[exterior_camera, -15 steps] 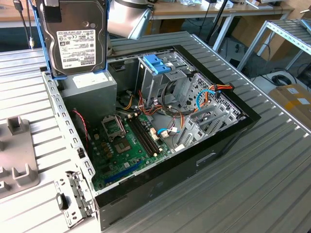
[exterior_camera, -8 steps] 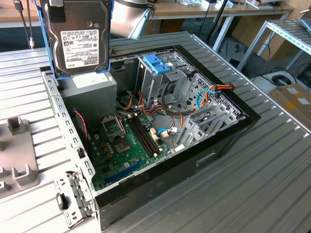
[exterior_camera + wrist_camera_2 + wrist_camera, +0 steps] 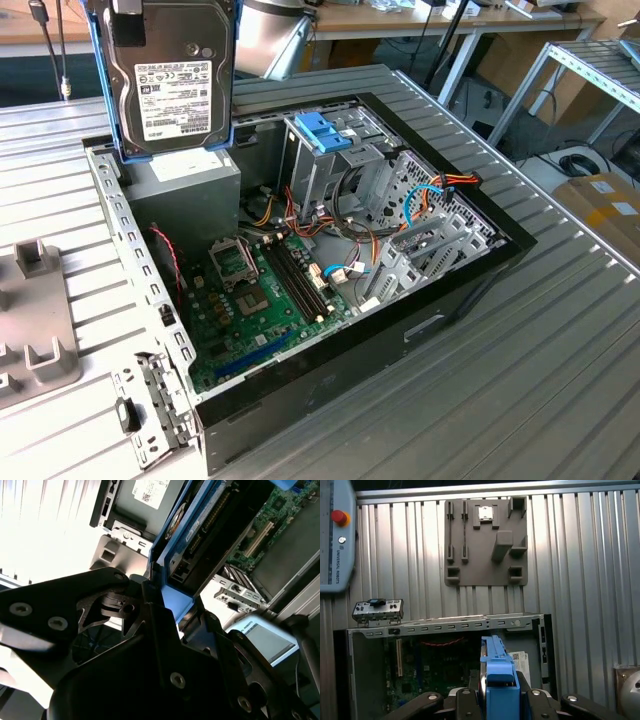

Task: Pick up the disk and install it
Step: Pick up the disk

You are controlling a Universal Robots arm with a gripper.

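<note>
While a ribbed grey metal table (image 3: 560, 350) bears an open black computer case (image 3: 450, 300), the black-and-silver metal disk (image 3: 170, 80) in its blue plastic carrier hangs upright over the case's corner, at eleven o'clock in the exterior view, pinched edgewise by the black gripper (image 3: 501, 700)

The disk (image 3: 172, 80), black and silver with a white label, sits in a blue carrier (image 3: 499, 672). It hangs upright, label outward, above the open case (image 3: 128, 235), clamped by the pincer (image 3: 499, 696).
</note>
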